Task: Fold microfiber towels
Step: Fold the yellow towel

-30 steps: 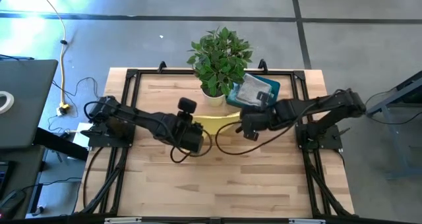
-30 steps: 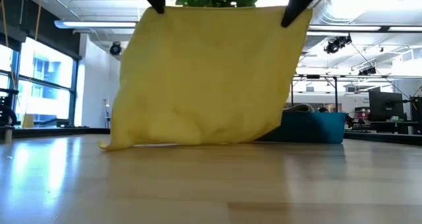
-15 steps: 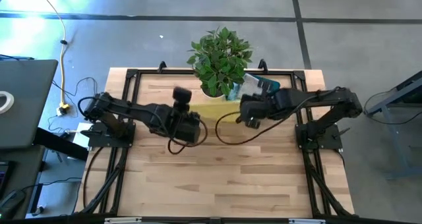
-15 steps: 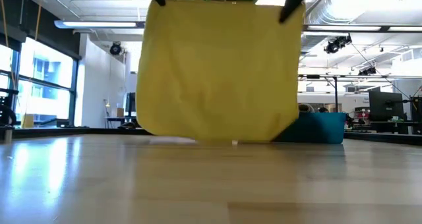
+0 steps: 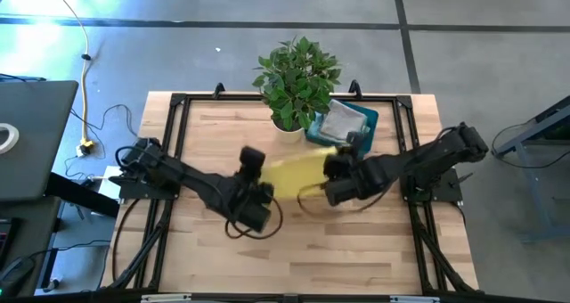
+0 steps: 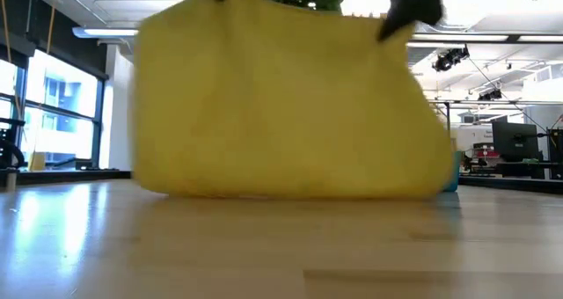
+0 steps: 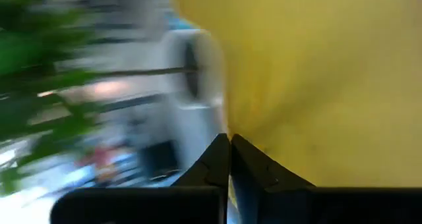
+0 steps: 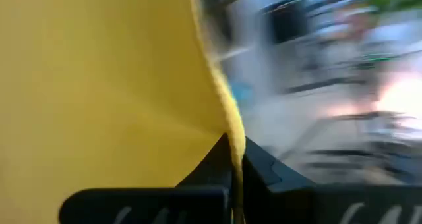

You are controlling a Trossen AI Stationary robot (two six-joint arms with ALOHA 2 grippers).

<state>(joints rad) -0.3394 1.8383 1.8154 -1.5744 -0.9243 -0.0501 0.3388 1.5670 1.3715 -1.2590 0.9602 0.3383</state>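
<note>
You have the yellow towel (image 5: 294, 171) hanging between both arms above the surface (image 5: 356, 249); left gripper (image 7: 229, 142) and right gripper (image 8: 232, 145) each pinch an upper corner, long axis running gripper to gripper, lower edge at the wood.

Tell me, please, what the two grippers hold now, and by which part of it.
Both hold the yellow towel by its upper corners: the left gripper pinches one, the right gripper the other. The cloth hangs between them, its lower edge at the table.

Plain yellow towel (image 6: 290, 114) (no pattern), teal bin (image 5: 367, 121), green-leaved plant (image 5: 297, 76).
</note>
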